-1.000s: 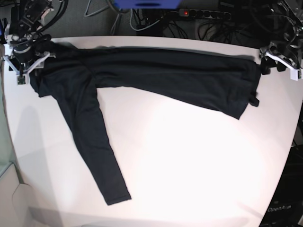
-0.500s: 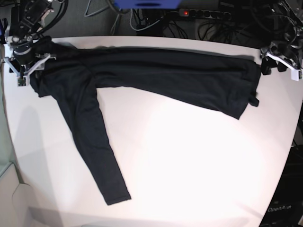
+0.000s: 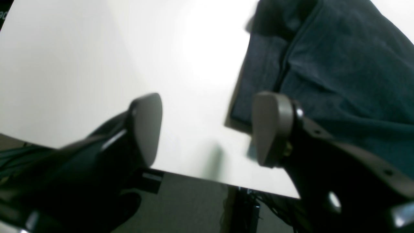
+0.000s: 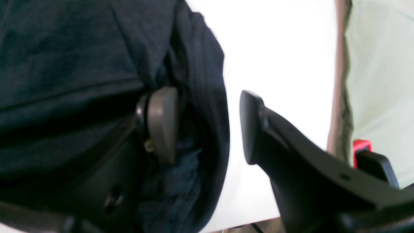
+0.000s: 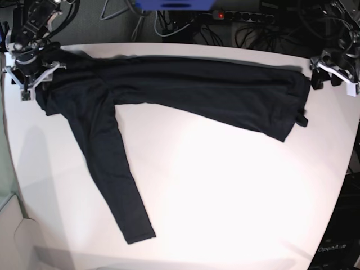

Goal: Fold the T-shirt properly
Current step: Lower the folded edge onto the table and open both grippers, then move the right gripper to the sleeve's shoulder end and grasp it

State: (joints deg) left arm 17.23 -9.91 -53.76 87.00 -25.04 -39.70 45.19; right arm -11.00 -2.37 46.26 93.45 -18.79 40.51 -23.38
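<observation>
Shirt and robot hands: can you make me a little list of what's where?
shirt: black, long-sleeved, lying along the table's far edge
sleeve: flat, stretched toward the near edge
table: white
left hand: open, at the shirt's edge, holding nothing
right hand: open, one finger above the cloth, not gripping
folding: not finished

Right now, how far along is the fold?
Done: the T-shirt lies folded lengthwise into a long band across the far side of the table. In hand: nothing is gripped. The left gripper is open beside the hem end, and the right gripper is open with one of its fingers over the cloth at the shoulder end. Left: one sleeve trails toward the near edge, and the band needs cross folds.
</observation>
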